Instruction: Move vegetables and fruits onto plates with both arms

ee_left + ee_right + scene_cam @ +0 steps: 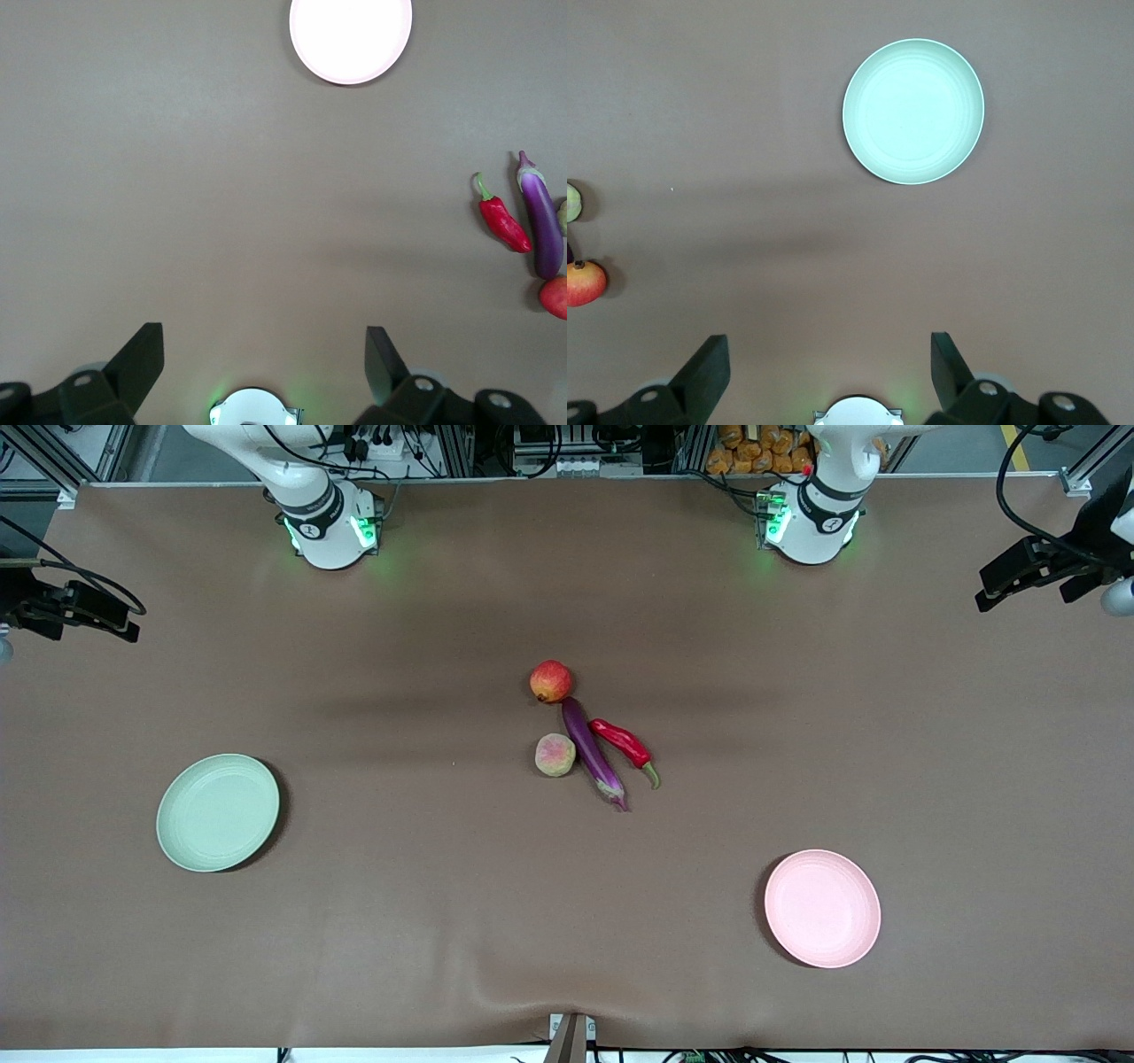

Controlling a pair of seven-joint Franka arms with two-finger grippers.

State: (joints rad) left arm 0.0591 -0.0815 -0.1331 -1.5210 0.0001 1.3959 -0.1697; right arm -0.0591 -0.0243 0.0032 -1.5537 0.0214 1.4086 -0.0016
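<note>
A: Where's the produce?
B: Mid-table: eggplant [593, 754] between the chili pepper [624, 743] and the peach-like fruit [555, 755], with the red fruit [551, 681] at its tip.
A: Plates?
B: Mint plate [218, 812] toward the right arm's end, pink plate [822, 908] toward the left's, nearer the camera.
A: Grippers?
B: Left gripper [257, 363] and right gripper [824, 363] hang high over bare brown table cover [443, 921], jaws wide, holding nothing. Cabling and racks line the back edge.

no readable text, labels, or numbers
</note>
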